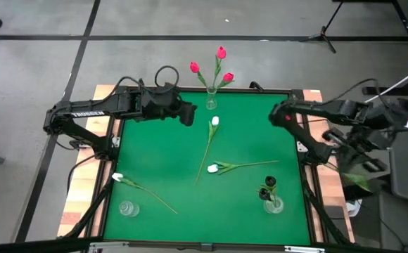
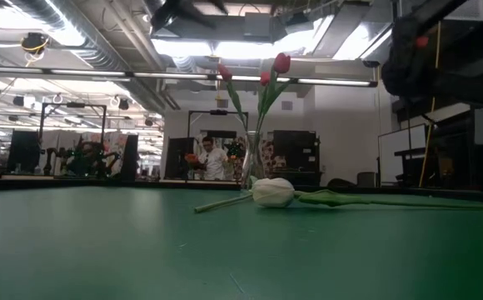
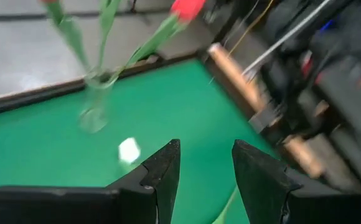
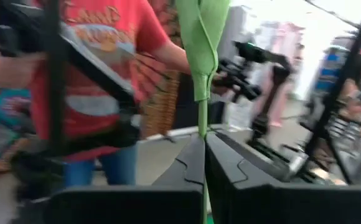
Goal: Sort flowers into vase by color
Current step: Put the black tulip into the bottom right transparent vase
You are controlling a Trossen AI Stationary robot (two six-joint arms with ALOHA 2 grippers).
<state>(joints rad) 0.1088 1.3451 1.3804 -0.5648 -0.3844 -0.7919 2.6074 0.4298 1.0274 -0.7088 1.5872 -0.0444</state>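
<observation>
Three vases: clear glass on the green table (image 1: 162, 169), one far-centre (image 1: 211, 100), one near-left (image 1: 126, 208), one near-right (image 1: 273, 204).
Room: grey floor around the table; low view shows ceiling lights, shelving and a person (image 2: 214, 158) far behind.
Left gripper (image 1: 188, 114): fingers spread, empty, above the far-left mat.
Right gripper (image 4: 203, 163): pressed together, pinching a green stem (image 4: 201, 118), at the right edge.
Flowers: three red (image 1: 221, 53) in the far vase; black (image 1: 269, 184) in the near-right vase; three white (image 1: 214, 121) lying on the mat.
</observation>
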